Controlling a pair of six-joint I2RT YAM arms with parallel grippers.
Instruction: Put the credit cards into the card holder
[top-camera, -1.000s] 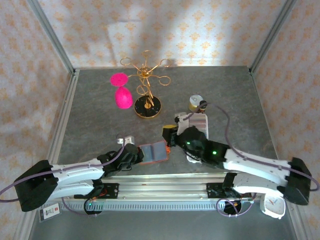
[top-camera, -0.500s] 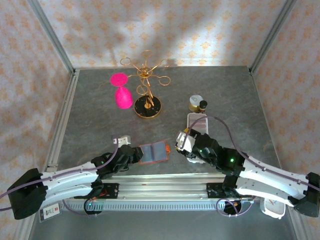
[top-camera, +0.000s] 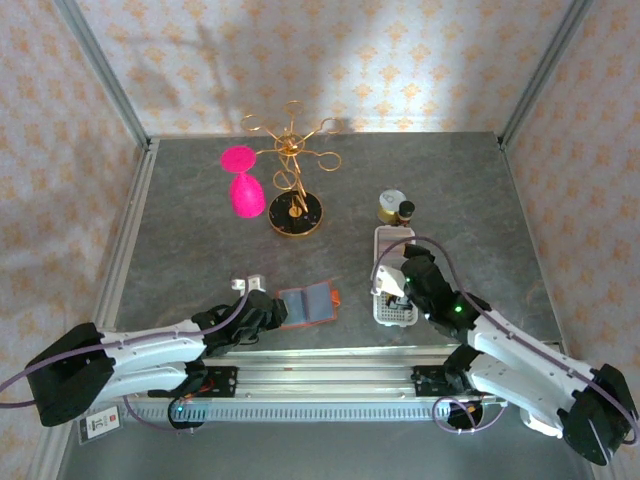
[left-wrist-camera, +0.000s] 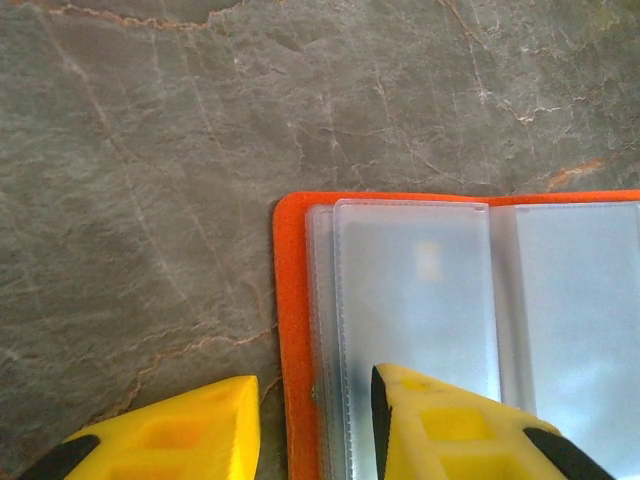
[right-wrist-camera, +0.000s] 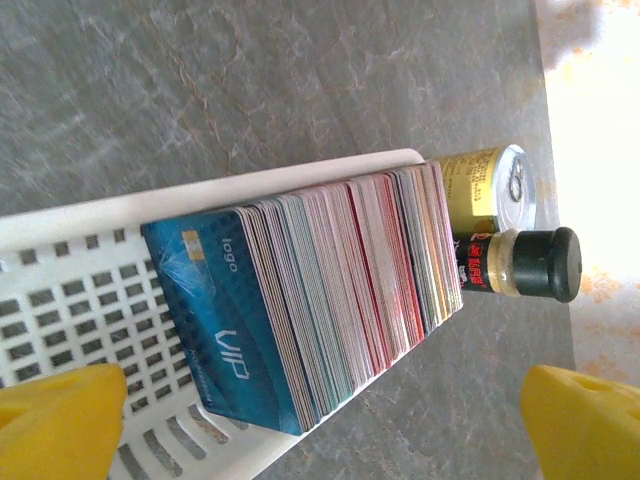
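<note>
Since the right arm is the nearer one to the cards, the coming pick looks like its job.

- Grey marbled table (top-camera: 480, 190) carries everything.
- Long white slotted plastic tray (top-camera: 393, 236) lies right of centre, long axis near to far.
- Right gripper (top-camera: 392, 284) hovers over the tray. In its wrist view the yellow fingers (right-wrist-camera: 60, 420) stand wide apart, clamped on nothing.
- Small square orange-red card holder (top-camera: 308, 303) lies left of the tray, apart from it. It is opened flat with its clear pockets up.
- Left gripper (left-wrist-camera: 315, 385) sits at the holder's left edge. Its fingers are partly apart, one over bare table and one over the first pocket, with the orange border between them. No grip that I can see.
- Thin plastic credit cards (right-wrist-camera: 330, 280) stand on edge in the tray's far half, packed face to face along the tray. A teal-blue "VIP" card fronts the stack on the near side, pale pink and grey ones behind it.

Judgement: the stack lies just ahead of the right fingers and skewed to their line. The wrist must turn to pinch one card, and the tight packing could drag a neighbour along.

Around:
- Gold wire stand on a round black base (top-camera: 293, 190) and two magenta pink pieces (top-camera: 245, 190) sit far left, well clear.
- Gold tin can (right-wrist-camera: 490, 185) and small dark-capped bottle (right-wrist-camera: 520, 265) sit just beyond the tray's far end. They could be bumped if the right arm reaches further.
</note>
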